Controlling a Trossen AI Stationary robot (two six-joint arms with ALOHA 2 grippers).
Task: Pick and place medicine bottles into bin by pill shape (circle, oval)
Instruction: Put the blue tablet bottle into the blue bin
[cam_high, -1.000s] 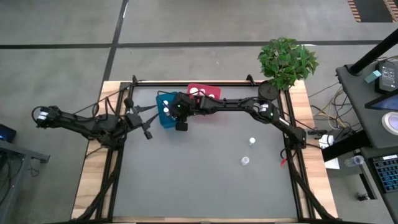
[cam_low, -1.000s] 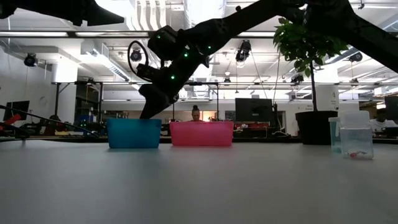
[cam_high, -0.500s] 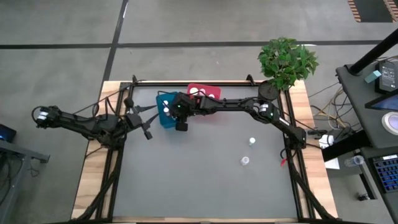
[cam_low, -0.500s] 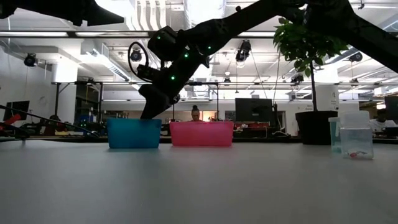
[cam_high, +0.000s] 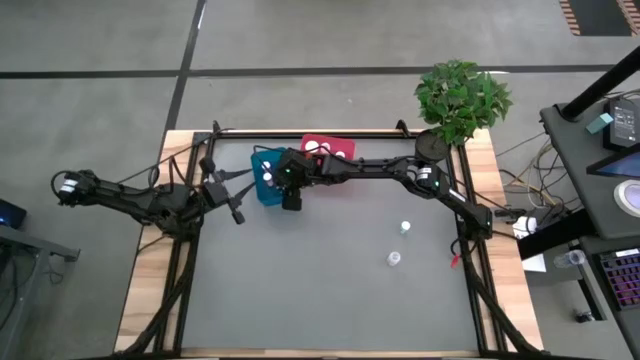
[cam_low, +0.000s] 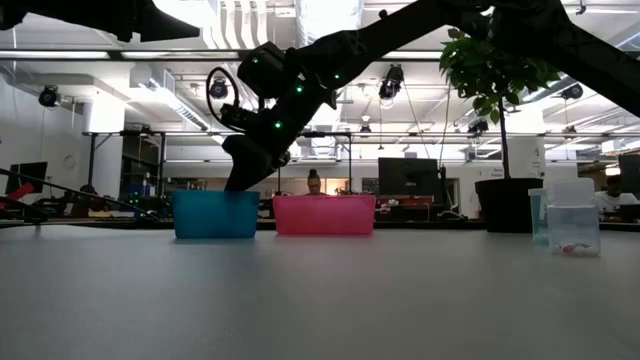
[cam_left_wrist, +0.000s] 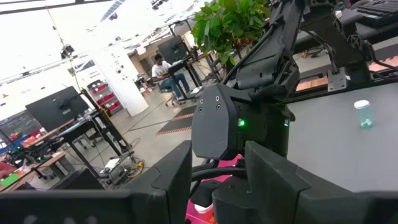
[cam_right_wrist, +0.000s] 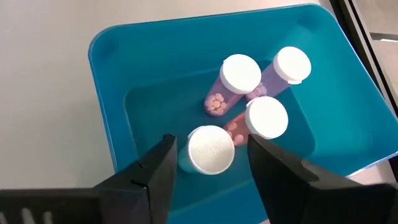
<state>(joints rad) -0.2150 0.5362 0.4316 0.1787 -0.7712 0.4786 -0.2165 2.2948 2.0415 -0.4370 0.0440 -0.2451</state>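
A blue bin (cam_high: 262, 176) and a red bin (cam_high: 330, 153) stand at the table's far edge. My right gripper (cam_right_wrist: 211, 142) hangs open over the blue bin (cam_right_wrist: 155, 81), pointing down; its fingers stand on either side of a white-capped bottle (cam_right_wrist: 210, 150) with a gap on each side. Three more white-capped bottles (cam_right_wrist: 261, 93) lie in this bin. The red bin holds white-capped bottles (cam_high: 322, 150). Two small bottles (cam_high: 405, 227) (cam_high: 394, 259) stand on the table at the right. My left gripper (cam_left_wrist: 217, 155) is open and empty left of the blue bin (cam_high: 234, 207).
A potted plant (cam_high: 460, 95) stands at the table's far right corner. A clear container (cam_low: 572, 215) shows at the right in the low view. Grey table surface lies open toward the near edge (cam_high: 300, 300). A person sits in the room behind (cam_low: 315, 184).
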